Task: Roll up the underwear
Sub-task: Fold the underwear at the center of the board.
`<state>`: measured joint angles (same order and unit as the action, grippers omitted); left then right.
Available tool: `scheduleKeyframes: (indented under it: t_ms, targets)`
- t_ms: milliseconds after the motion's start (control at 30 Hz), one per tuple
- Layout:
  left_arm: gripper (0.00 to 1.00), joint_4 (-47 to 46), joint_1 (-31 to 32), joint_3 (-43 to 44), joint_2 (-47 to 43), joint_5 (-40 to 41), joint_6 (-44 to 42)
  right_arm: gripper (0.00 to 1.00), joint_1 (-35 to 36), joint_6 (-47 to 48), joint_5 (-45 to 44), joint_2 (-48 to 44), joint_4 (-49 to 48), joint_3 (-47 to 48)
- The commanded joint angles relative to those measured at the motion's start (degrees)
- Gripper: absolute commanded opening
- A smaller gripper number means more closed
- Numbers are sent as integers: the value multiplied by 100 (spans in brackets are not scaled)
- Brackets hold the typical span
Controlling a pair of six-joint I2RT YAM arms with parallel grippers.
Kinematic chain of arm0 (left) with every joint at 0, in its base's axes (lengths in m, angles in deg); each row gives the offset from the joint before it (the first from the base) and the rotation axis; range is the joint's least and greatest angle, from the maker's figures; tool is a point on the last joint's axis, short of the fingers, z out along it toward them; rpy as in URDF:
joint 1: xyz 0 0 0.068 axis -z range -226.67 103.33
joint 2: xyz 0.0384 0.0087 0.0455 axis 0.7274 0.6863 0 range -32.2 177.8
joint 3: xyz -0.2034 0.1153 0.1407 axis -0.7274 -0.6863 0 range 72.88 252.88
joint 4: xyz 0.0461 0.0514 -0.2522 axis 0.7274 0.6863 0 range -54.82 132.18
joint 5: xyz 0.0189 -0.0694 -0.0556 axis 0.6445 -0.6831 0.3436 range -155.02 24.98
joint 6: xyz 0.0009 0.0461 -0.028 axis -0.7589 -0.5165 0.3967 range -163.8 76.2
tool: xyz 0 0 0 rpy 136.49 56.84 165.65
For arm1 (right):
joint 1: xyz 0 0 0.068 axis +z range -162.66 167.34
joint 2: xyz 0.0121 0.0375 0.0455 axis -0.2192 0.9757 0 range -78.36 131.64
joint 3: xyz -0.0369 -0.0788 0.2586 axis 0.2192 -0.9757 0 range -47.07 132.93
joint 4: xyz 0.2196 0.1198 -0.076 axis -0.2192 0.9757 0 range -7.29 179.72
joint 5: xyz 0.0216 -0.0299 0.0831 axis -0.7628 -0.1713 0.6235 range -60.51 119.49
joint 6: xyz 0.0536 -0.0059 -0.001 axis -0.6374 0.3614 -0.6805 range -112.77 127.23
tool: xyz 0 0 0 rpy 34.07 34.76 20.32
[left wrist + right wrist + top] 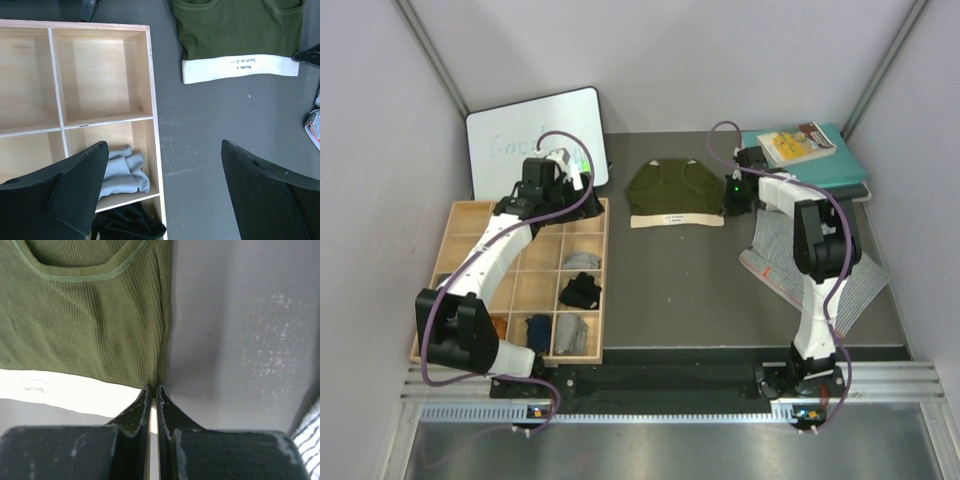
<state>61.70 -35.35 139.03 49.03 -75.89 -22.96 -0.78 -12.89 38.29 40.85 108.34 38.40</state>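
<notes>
Currently: right gripper (pixel 154 389) is pinching, jaws closed, the right edge of the olive underwear (pixel 90 325), which is lying flat at the far middle of the worktop (pixel 660 290). Left gripper (pixel 164 150) is hovering over the wooden tray (pixel 154 115) at left, jaws wide and empty. The next move is probably calling for folding the edge leftward.

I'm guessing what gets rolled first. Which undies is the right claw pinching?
The olive green underwear with the cream waistband: the right gripper is shut on its edge. The striped pair and the grey one in the tray aren't gripped.
</notes>
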Motion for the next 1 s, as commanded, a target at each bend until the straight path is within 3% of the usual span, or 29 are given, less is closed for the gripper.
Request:
scheduleKeyframes:
  t_ms: [0,233,433,633,967]
  targets:
    - [98,-262,-6,-50,-266,-46,-45,0,-1,262,-570,-504,443,-241]
    - [98,-288,3,-93,-362,-266,43,0,-63,685,-1327,-1041,1067,-312]
    - [98,-332,-6,-155,-441,-450,113,0,33,650,-1143,-1190,1173,-22]
    - [98,-332,-6,-181,-529,-556,140,0,762,465,-1038,-892,1137,742]
    - [98,-358,-6,-208,-705,-662,175,0,2055,88,-670,408,1085,2332]
